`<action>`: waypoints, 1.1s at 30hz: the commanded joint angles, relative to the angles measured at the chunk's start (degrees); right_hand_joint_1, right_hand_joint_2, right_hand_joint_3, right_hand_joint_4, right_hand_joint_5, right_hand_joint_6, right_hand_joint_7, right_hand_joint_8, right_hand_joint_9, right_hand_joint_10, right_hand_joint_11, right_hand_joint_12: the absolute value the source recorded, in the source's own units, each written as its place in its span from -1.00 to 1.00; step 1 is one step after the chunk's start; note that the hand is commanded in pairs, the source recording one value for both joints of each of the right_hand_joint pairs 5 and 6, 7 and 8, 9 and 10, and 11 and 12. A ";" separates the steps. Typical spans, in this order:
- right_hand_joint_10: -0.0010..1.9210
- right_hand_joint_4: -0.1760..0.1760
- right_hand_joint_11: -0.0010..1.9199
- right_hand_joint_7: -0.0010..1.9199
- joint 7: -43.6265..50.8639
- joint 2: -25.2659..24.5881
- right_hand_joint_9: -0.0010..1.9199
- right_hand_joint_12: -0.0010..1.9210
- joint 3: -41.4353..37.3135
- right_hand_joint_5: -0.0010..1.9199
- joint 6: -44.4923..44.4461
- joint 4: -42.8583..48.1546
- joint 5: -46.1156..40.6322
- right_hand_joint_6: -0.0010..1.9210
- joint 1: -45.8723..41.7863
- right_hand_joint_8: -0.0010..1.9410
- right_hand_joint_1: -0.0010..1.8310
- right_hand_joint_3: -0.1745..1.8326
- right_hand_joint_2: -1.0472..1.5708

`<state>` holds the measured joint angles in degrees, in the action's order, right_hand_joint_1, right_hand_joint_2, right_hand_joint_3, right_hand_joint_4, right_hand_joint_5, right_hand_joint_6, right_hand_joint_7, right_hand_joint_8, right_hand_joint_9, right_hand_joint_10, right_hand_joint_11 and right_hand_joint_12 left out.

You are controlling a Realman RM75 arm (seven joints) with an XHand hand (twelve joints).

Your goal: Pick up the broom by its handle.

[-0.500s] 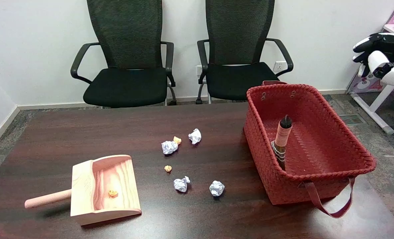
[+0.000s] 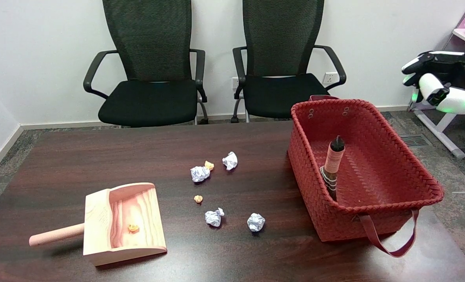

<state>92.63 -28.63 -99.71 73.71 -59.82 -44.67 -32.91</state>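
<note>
Plain white-walled office with two black mesh office chairs (image 2: 154, 74) parked behind a dark brown wooden desk (image 2: 79, 156). At the desk's right edge there's a red woven basket (image 2: 389, 184) with loop handles, and the broom (image 2: 332, 166) is standing inside it near the front-left corner, tilted a bit, its pinkish handle with a dark tip poking up above the rim. Near the front-left corner of the desk lies a light wooden dustpan (image 2: 122, 225) with a little orange scrap in it. Crumpled white and orange paper balls (image 2: 215, 217) are scattered around the middle of the desk. The right hand (image 2: 432, 80) hovers in the air off the far right edge, well apart from the basket, fingers loosely spread with nothing in them.
</note>
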 commanded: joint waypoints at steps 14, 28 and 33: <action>-0.10 -1.00 0.37 -0.25 -1.48 -7.94 -0.10 0.37 -5.89 -0.25 -0.29 -16.34 -0.62 -0.25 -15.27 -0.25 0.06 0.39 0.10; -0.55 -1.00 -0.33 -0.57 -6.07 -7.65 -0.55 -0.33 0.92 -0.57 -3.89 -19.67 9.54 -0.57 -19.32 -0.58 0.07 0.06 -0.11; -0.77 -1.00 -0.60 -0.60 -4.69 -4.43 -0.77 -0.60 8.55 -0.60 -4.97 -19.28 10.26 -0.60 -14.82 -0.61 0.06 0.01 -0.17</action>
<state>89.46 -35.70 -103.52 72.90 -75.58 -40.92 -48.57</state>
